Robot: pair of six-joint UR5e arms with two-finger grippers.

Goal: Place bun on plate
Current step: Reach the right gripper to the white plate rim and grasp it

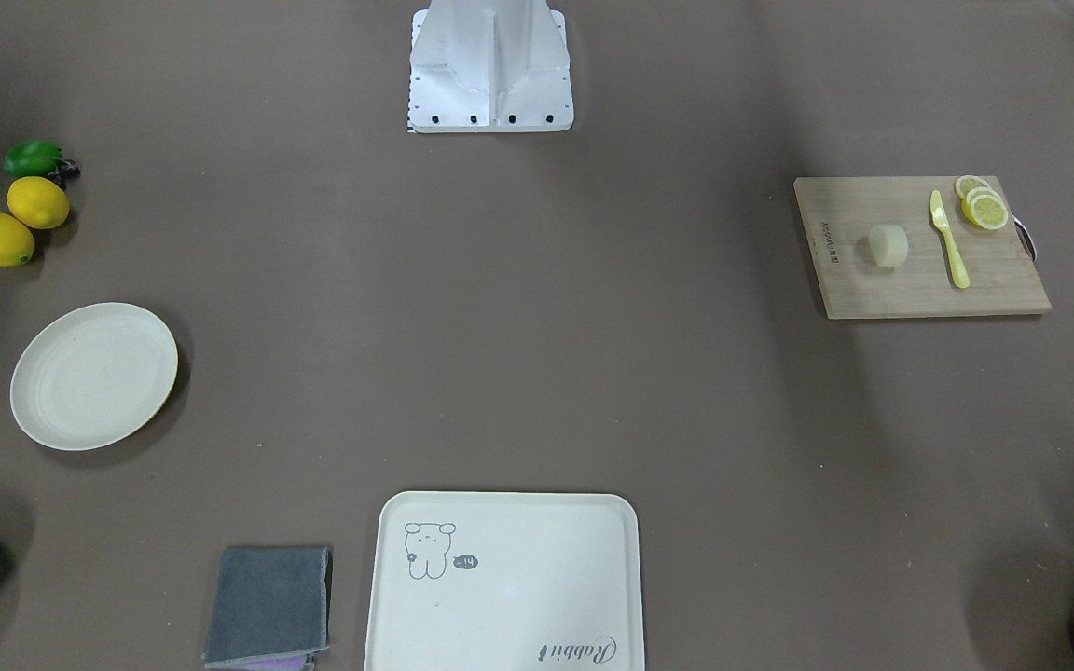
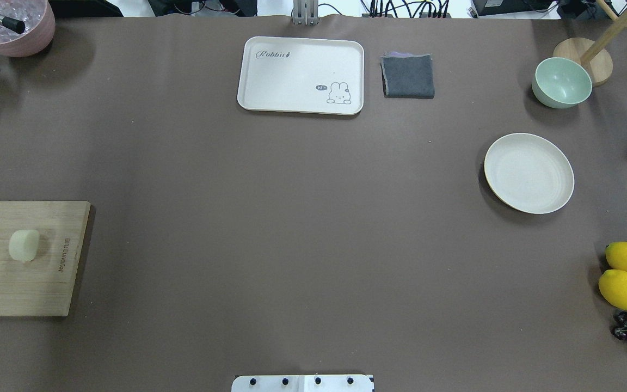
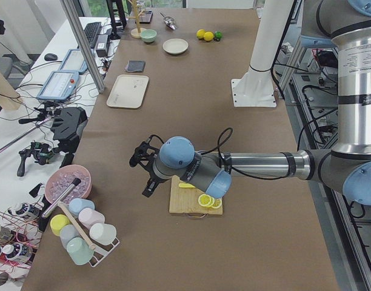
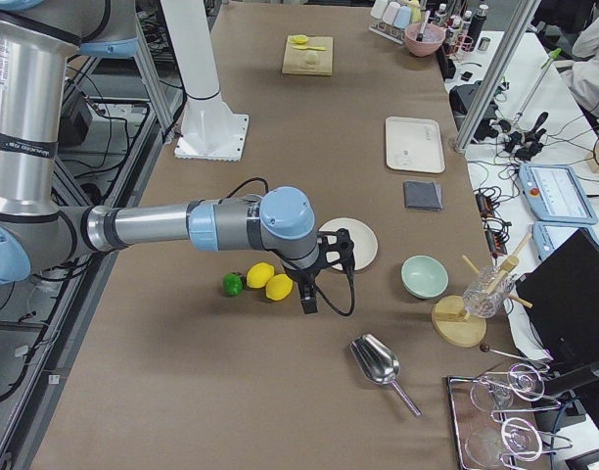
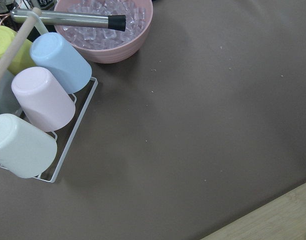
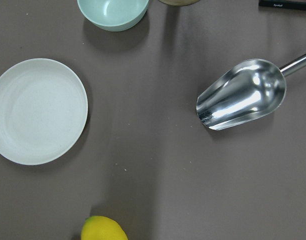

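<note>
One bun on the cutting board looks soft and light, so I'd pinch its sides gently; the left gripper and right gripper are both spread open.

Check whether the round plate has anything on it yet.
Empty: the plate is bare inside, and the bun sits on the wooden board.

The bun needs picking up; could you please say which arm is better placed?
Left: the left gripper hangs by the cutting board bearing the bun; the right gripper hangs near the far plate.
</note>
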